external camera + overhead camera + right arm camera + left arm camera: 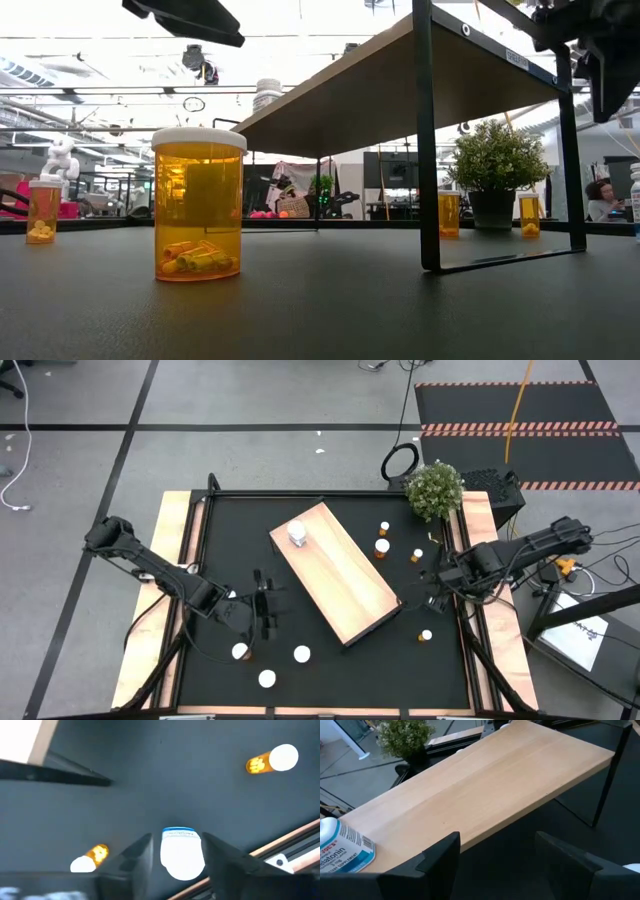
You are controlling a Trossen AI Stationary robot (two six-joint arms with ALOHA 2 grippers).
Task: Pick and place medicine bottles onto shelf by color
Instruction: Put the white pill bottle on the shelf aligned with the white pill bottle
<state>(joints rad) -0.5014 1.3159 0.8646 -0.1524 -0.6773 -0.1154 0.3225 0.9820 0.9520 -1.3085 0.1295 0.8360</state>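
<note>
While orange bottles (382,546) dot the table, shelf (335,572), plant (434,490) — right claw (177,851) around white bottle (182,854)

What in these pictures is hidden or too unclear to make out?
- Low view: the shelf shows only its underside; all but the top of the white bottle on it is hidden.
- Left wrist view: that bottle is cut off by the edge, its label only partly readable.
- Right wrist view: whether the right hand touches the white-capped bottle between its fingers is unclear.
- High view: the bottles' contents are too small to see.
</note>
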